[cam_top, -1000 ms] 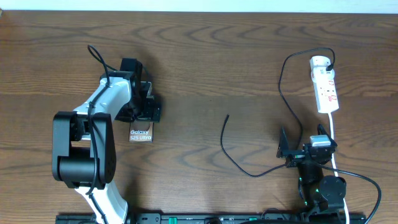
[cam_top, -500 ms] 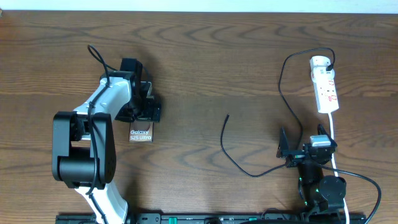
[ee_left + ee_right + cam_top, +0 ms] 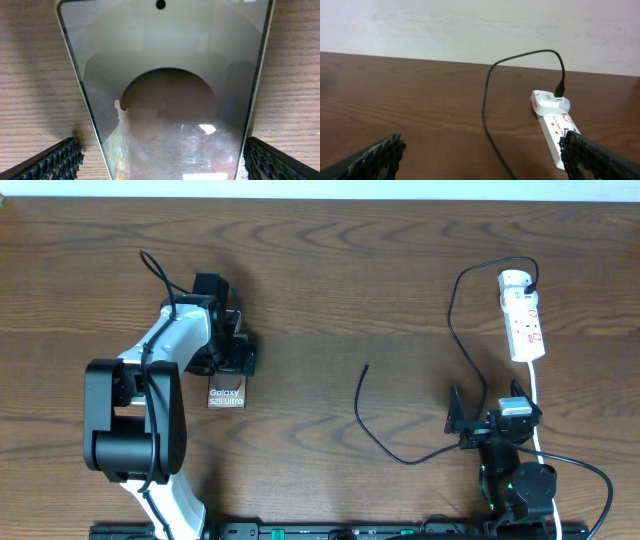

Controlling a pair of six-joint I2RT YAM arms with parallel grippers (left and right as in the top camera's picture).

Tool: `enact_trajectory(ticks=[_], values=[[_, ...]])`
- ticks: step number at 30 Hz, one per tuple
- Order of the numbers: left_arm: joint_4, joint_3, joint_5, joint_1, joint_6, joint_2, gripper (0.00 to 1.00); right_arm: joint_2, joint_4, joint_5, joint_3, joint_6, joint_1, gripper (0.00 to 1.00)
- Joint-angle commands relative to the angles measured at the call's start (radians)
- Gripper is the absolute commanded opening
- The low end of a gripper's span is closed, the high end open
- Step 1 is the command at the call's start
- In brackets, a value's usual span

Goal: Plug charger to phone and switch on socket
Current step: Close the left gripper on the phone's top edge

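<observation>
The left claw [image 3: 237, 356] stood wide open, low over the far end of the phone [image 3: 226, 396]. In its wrist view the ribbed fingers [image 3: 52, 161] sat on either side of the glossy glass without visibly pressing it. The phone lay flat on the wooden surface [image 3: 350, 280] with its "Galaxy" lettering facing up, and nothing was fitted to it. The right claw [image 3: 487, 408] was just as wide and held nothing, parked near the front edge and facing the white power strip [image 3: 524, 320] at the far right. The charger cable [image 3: 483, 107] rose from a black plug [image 3: 560, 90] already seated in the rounded end of that strip. From there it looped down past the right claw and swept left, ending in a free connector tip [image 3: 366, 368] on bare wood, well apart from the phone. Over the last second only the left claw had shifted, and only slightly: the right arm, the phone and the cable lay exactly where they had been. So little movement probably meant the work had not properly begun. The tip had yet to be picked up, carried over and pushed into the phone. The strip's switches were too small to read, so whether it was on could not be told. The thin, springy cable looked likely to twist the tip out of line.
</observation>
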Motion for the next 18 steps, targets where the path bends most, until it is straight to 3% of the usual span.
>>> enact_trajectory(ticks=[1, 18], values=[[0.005, -0.015, -0.027, 0.003, 0.003, 0.015, 0.98, -0.004, -0.003, 0.007, -0.002, 0.014, 0.005, 0.99], [0.014, -0.033, -0.026, 0.002, 0.002, 0.015, 0.98, -0.004, -0.003, 0.007, -0.002, 0.014, 0.005, 0.99]])
